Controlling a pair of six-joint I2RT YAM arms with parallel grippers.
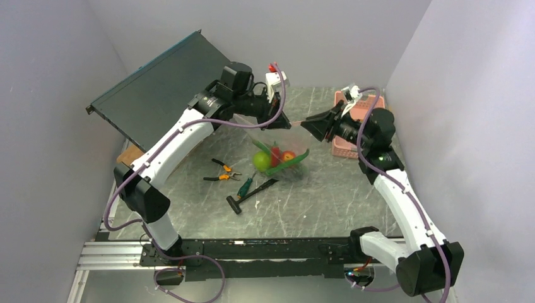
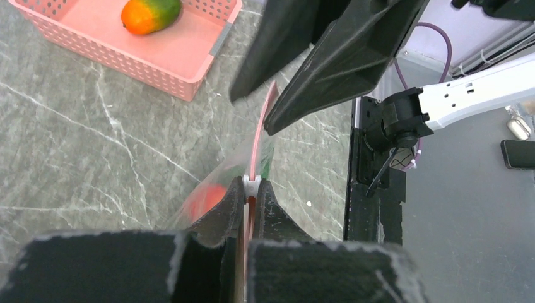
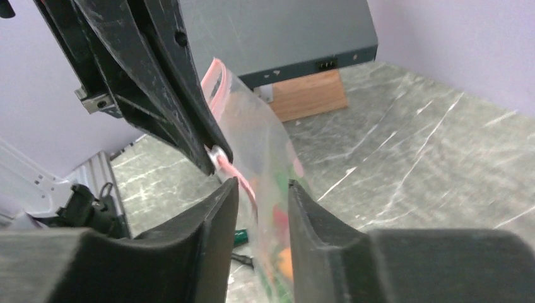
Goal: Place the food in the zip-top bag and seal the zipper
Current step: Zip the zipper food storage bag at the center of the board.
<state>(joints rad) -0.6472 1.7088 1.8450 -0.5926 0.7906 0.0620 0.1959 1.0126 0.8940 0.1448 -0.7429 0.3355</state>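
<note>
Left pincer (image 2: 251,191) is clamping shut on the zipper (image 2: 258,132). The bag (image 1: 285,165) is hanging off the table (image 1: 353,202) from that one pinch, about mid-table, a bit far. Right pincer (image 3: 262,189) is sitting with jaws parted, straddling the zipper just right of my left grip. It is not squeezing it, as far as I can tell.

Food in the bag: apple (image 1: 261,161), tomato (image 1: 288,155) and cucumber (image 1: 290,163), all sagging to the bottom. The mango (image 2: 150,14) is lying in the basket (image 2: 158,60), far right, outside the bag. I cannot pick out the grapes.

Risks, as I am judging them:
- The loaded bag is pulling on a single thin pinch. The strip may be sliding out of my left jaws, and then the bag is dropping onto the pliers (image 1: 222,172) and screwdriver (image 1: 245,187) below.
- The strip is running closer to one right finger than the other. Closing off-centre risks shoving it sideways or folding it, so the seal ends up partial.
- My two pincers are working almost tip to tip, so any drift risks them knocking together and jerking the strip loose.
- Sealing now leaves the mango out.
- I cannot tell how much of the mouth is shut. If it is gaping, a tilt could send food spilling.
</note>
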